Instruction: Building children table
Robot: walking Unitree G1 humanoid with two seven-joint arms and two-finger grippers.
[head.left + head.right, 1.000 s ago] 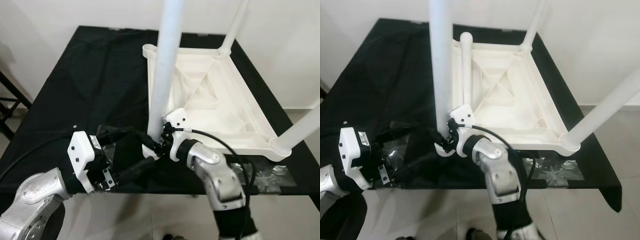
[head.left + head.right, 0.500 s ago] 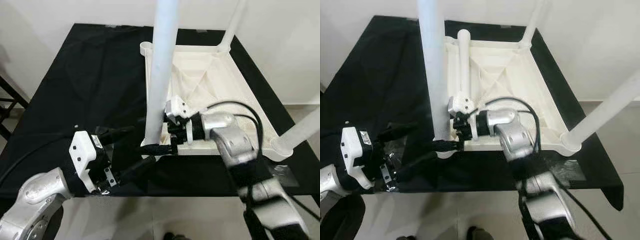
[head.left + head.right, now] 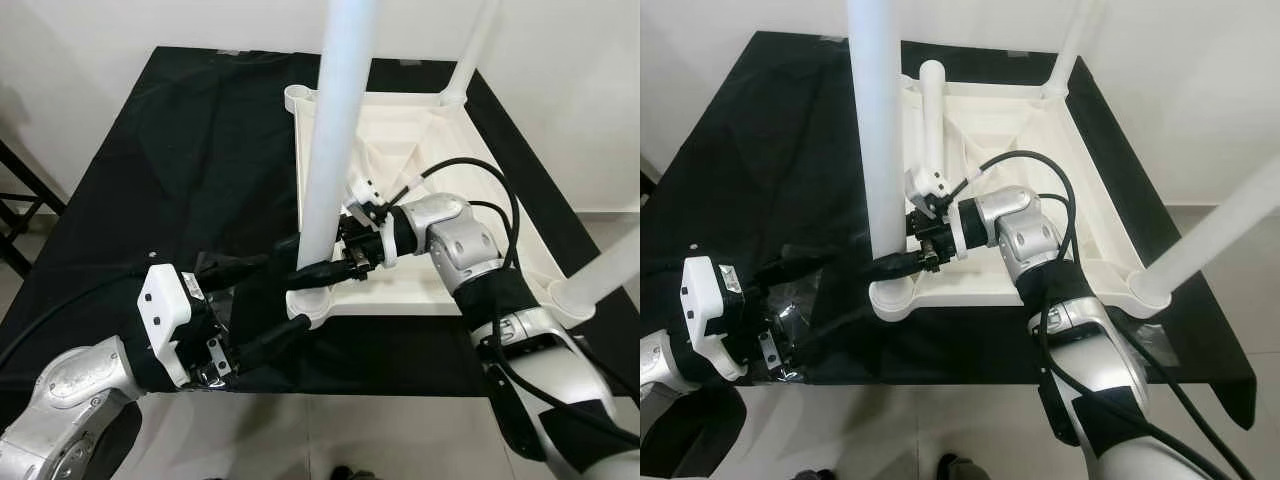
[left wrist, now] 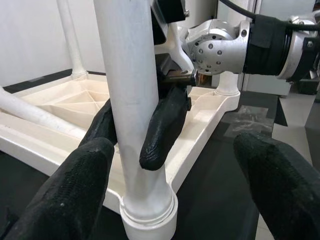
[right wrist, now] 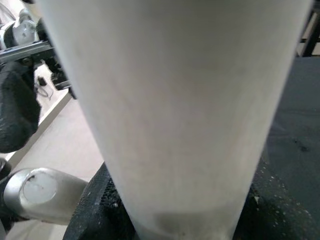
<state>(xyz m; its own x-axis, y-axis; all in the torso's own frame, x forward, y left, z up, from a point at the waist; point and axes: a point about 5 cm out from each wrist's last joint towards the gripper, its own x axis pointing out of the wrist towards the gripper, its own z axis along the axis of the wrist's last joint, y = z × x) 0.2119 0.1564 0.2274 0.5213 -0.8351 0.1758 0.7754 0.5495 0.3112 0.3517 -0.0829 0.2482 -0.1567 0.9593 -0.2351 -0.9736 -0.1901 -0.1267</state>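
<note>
From the head camera, you see the upside-down tabletop [image 3: 430, 200] on the black-covered table, its near-corner leg [image 3: 330, 160] standing upright with the right gripper [image 3: 325, 272] pinching it low. In the left wrist view, your left gripper [image 4: 170, 192] hangs spread just short of the leg's socket [image 4: 150, 212], so it is the free one. The right wrist view confirms black fingers [image 5: 97, 217] wrapping the leg.
</note>
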